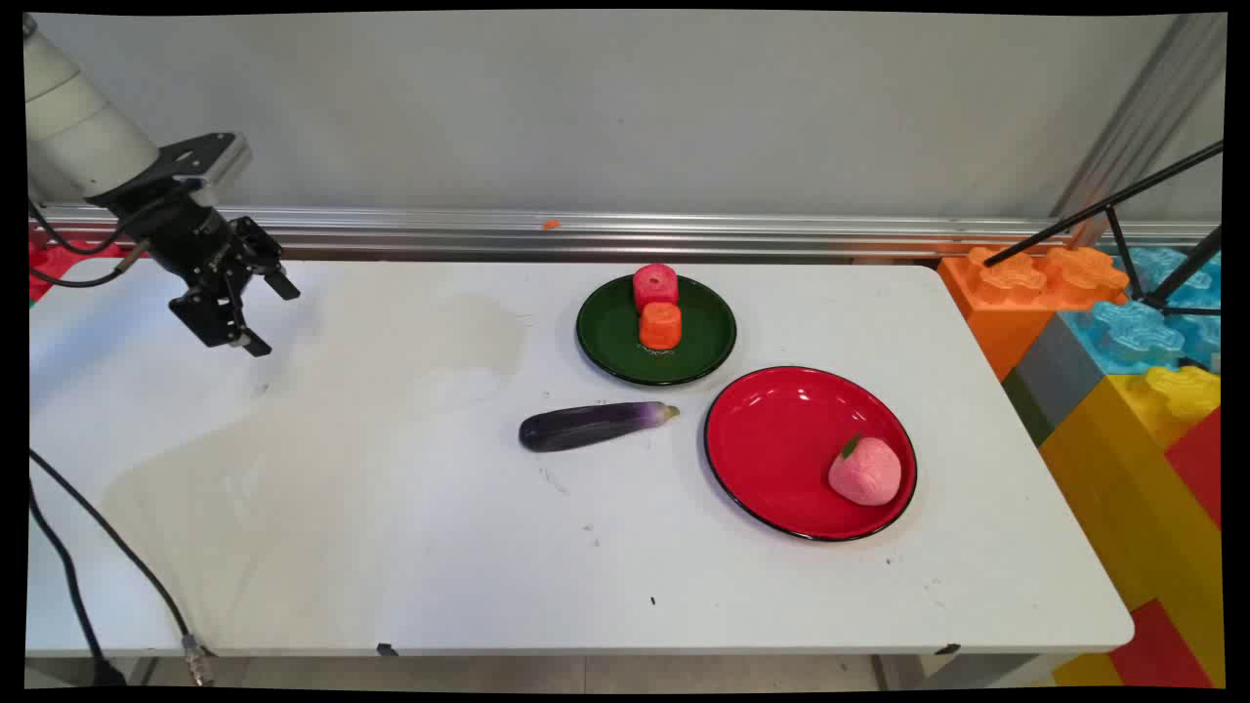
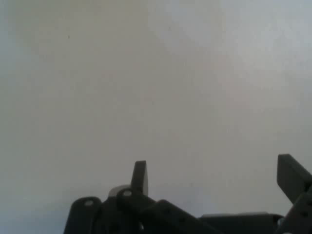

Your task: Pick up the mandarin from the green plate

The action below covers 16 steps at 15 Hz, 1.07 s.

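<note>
While our gripper [image 1: 266,314] hangs spread and empty above bare worktop [image 1: 391,508], the eggplant [image 1: 594,426] lies well apart.

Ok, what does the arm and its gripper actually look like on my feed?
A white rounded arm link ends in a grey-and-black wrist block, then a black two-finger gripper with open linkage bars and flat, squared fingertips. Thin black cables loop from the wrist. No markings show.
</note>
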Each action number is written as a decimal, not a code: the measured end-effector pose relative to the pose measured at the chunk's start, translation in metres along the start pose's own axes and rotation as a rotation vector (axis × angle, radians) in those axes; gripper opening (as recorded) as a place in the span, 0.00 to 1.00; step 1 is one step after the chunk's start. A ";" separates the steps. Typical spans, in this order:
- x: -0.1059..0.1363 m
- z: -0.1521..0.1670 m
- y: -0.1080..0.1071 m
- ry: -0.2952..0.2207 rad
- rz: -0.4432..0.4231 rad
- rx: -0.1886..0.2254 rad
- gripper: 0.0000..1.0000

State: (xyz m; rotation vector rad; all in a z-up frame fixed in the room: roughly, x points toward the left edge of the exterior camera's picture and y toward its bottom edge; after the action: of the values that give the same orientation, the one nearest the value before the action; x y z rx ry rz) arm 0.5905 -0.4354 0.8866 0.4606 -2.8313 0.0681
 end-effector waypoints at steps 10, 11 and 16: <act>0.122 0.021 0.024 0.230 -0.224 0.023 1.00; 0.130 0.024 0.025 0.235 -0.244 0.033 1.00; 0.185 0.053 0.030 0.256 -0.371 0.101 1.00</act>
State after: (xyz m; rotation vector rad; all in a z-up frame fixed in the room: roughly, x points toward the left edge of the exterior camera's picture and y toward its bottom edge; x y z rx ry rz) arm 0.3987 -0.4677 0.8856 0.9204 -2.4583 0.1824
